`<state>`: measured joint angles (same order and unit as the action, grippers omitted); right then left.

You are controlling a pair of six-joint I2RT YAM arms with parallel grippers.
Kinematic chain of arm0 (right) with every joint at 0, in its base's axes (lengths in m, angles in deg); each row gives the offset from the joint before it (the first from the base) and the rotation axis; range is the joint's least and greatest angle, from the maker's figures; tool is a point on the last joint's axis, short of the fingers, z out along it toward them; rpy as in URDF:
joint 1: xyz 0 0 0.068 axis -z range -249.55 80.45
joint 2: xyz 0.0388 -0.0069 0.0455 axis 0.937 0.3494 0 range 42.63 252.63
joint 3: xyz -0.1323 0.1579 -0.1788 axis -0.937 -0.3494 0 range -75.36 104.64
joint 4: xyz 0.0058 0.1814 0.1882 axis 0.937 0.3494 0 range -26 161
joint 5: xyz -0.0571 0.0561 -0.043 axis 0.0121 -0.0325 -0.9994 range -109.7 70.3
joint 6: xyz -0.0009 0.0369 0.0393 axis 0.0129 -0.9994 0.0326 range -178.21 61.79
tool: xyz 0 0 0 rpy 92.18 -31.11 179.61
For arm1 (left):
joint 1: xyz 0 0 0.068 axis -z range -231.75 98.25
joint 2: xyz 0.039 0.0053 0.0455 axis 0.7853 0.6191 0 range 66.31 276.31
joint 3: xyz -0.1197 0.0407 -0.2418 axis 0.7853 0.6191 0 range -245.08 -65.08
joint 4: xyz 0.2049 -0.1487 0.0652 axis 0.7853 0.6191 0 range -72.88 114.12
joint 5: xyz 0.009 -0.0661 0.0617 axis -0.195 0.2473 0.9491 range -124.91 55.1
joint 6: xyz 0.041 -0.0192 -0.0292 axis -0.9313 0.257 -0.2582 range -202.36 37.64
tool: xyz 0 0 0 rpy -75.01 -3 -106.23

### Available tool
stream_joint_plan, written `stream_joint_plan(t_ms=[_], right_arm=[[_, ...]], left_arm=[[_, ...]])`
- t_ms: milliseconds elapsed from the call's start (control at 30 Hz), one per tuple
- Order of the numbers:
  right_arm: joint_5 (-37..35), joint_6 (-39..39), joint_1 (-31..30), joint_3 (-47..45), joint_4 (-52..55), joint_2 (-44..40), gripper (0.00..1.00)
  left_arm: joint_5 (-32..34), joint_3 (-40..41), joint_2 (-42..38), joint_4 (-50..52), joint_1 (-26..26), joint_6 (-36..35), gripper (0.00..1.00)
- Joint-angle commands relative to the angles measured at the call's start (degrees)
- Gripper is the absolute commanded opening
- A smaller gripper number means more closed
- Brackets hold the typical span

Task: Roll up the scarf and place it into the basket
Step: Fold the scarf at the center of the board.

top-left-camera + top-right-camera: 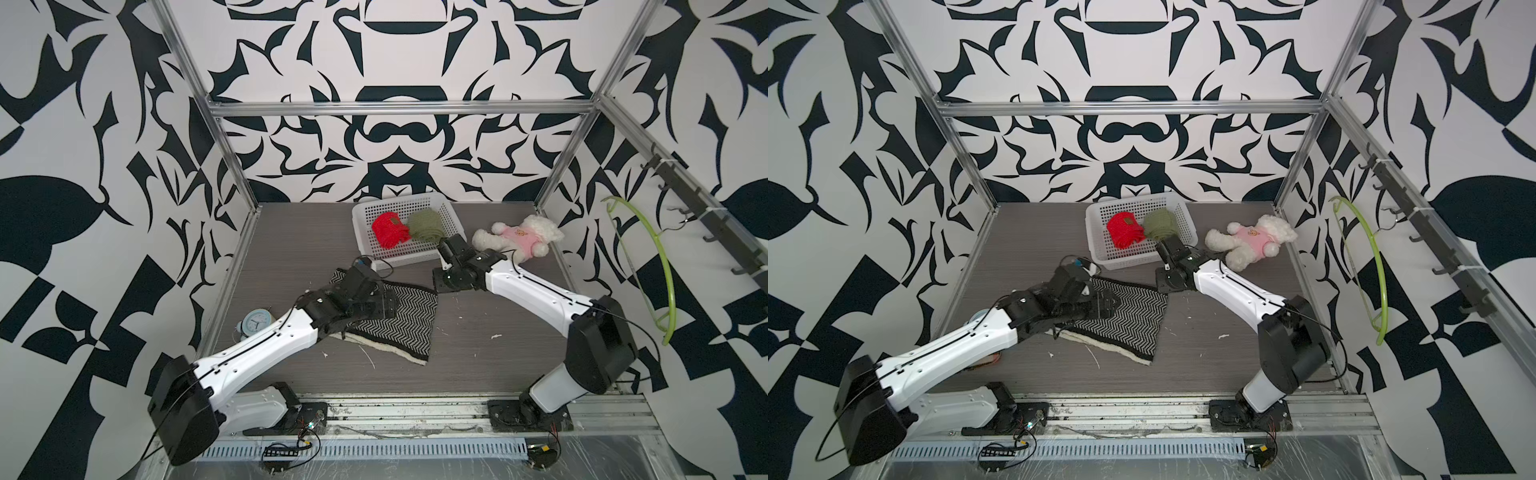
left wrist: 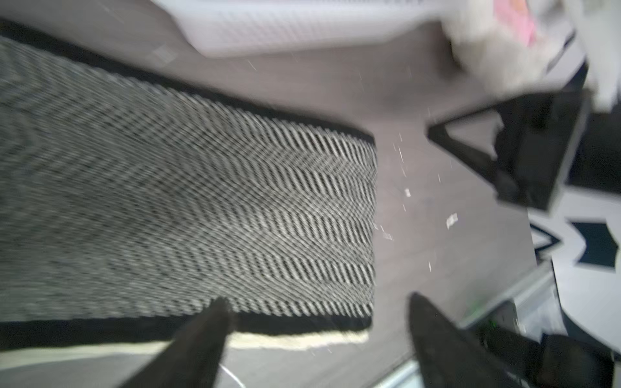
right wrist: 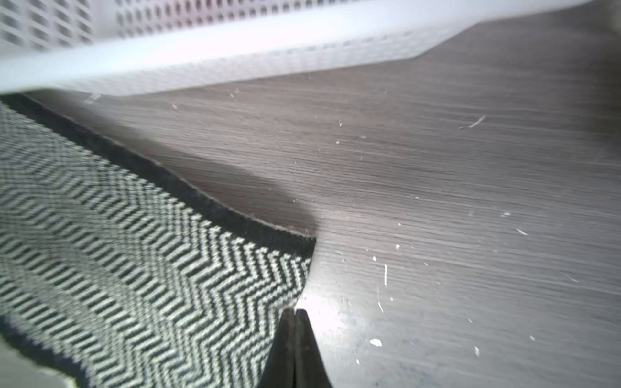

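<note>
The scarf, black and white herringbone with a black border and a cream underside, lies flat in the middle of the table. My left gripper hovers open over its right half, one finger above the border and the other above bare table. My right gripper is shut, its tips at the scarf's far right corner, with no cloth seen between them. The white perforated basket stands just behind the scarf, holding a red roll and a green roll.
A white plush bear in pink lies to the right of the basket, beside my right wrist. A small blue alarm clock sits at the table's left edge under my left arm. A green hanger hangs on the right wall.
</note>
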<state>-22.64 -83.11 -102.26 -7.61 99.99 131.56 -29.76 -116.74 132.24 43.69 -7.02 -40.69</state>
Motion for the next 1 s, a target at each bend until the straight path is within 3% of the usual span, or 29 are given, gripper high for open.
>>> stream_joint_plan(t_ms=[0, 33, 100, 233, 333, 600, 767, 967], right_arm=[[1.3, -1.1, 0.0, -1.7, 2.4, -4.7, 0.36], [2.7, -1.9, 0.0, -3.2, 2.1, -5.6, 0.47], [5.9, -3.9, 0.0, -6.4, 0.4, -6.8, 0.54], [9.4, -8.0, -0.3, -12.5, -3.7, -6.9, 0.57], [8.5, -10.0, -1.9, -14.4, -4.6, -7.3, 0.57], [9.4, -14.2, -3.8, -19.6, -9.9, -5.6, 0.57], [11.8, -16.4, -6.9, -20.6, -15.0, -0.8, 0.56], [11.6, -20.8, -10.6, -23.3, -19.0, 1.7, 0.55]], left_arm=[[-0.1, 1.6, -3.5, 3.7, -6.6, -6.1, 0.99], [-0.6, 1.7, -4.2, 3.9, -9.2, -7.1, 0.99], [-1.5, 1.9, -4.9, 4.2, -13.8, -8.2, 0.99], [-8.7, 3.8, -5.0, 1.4, -23.0, -9.1, 0.99], [-12.4, 5.6, -3.8, -1.4, -26.7, -8.4, 0.99], [-14.4, 7.3, 0.4, -6.3, -28.5, -5.6, 0.99], [-7.8, 8.6, 1.8, -4.6, -29.8, -3.0, 0.99], [-11.7, 9.9, 10.1, -10.5, -33.4, -1.2, 0.99]])
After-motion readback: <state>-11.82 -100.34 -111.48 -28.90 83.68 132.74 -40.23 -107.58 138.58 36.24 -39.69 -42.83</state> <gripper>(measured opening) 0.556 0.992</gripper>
